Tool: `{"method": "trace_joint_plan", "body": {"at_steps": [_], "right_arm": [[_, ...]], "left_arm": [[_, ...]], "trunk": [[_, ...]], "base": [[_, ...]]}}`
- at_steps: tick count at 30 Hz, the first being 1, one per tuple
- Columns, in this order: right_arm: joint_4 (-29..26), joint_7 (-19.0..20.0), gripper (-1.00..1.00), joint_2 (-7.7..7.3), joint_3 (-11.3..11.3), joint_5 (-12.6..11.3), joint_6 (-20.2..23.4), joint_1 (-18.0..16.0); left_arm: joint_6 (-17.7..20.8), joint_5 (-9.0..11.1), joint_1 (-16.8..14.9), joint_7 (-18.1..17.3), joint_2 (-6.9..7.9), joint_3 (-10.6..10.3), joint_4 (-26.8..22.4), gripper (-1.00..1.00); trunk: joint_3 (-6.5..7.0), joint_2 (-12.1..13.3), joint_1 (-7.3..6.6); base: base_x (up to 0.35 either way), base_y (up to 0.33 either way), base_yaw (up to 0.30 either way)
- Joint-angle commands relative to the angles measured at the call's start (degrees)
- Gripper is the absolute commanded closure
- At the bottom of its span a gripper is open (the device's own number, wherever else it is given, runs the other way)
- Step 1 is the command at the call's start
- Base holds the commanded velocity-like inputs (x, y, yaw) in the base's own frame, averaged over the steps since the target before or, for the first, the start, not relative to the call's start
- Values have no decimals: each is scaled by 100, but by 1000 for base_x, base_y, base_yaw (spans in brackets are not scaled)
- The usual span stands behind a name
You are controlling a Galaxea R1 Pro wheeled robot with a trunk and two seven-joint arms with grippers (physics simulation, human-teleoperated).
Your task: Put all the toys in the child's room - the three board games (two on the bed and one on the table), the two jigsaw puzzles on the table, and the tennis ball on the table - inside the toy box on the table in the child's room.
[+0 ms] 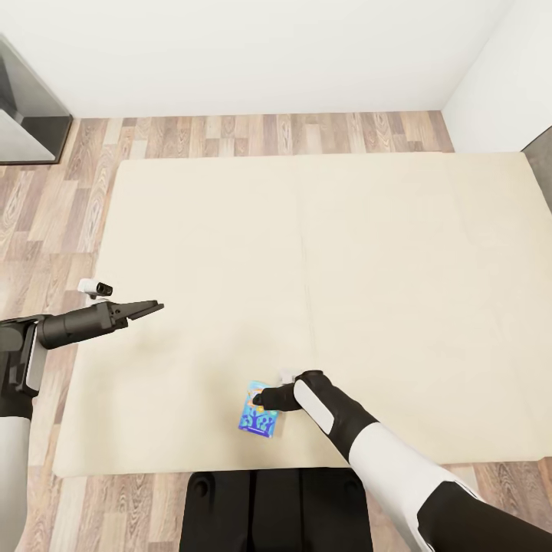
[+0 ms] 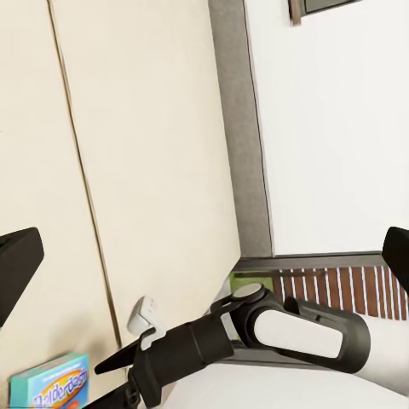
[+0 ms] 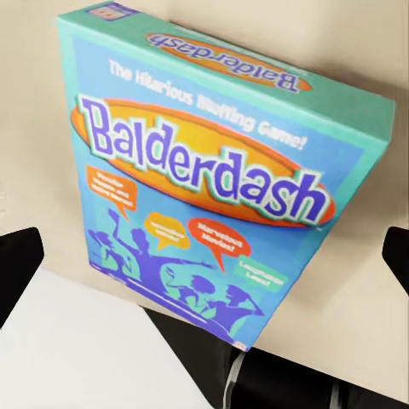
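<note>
A bright blue board game [image 1: 257, 418] with purple "Balderdash" print [image 3: 213, 170] lies flat on the beige bed [image 1: 307, 245], close to the mattress's front edge. My right gripper [image 1: 262, 399] hovers just above it, open, its dark fingertips [image 3: 17, 264] standing wide on either side of the box without touching it. My left gripper [image 1: 149, 309] is held over the left part of the mattress, open and empty. The left wrist view looks across the bed at my right arm [image 2: 290, 328] and a corner of the blue game [image 2: 51, 390].
Wood plank floor [image 1: 84, 176] borders the bed on the left and far sides. White walls stand behind, with a dark-framed unit [image 1: 27, 107] at the far left. A grey headboard strip [image 2: 239, 128] runs along the mattress. My dark base [image 1: 276, 506] sits against the bed's front edge.
</note>
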Motion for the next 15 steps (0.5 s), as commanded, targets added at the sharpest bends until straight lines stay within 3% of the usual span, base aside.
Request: {"method": "trace_joint_plan", "body": {"at_steps": [1, 15], "right_arm": [[-4, -55, -100, 0, 18, -61, 10, -4], [-4, -55, -100, 0, 18, -61, 9, -4]], "left_arm": [[61, -4, -1, -24, 3, 0, -1, -100], [61, -4, -1, -24, 3, 0, -1, -100]], "trunk": [[-6, -9, 3], [-6, -9, 3]], "base": [[0, 66, 0], [0, 15, 0]]}}
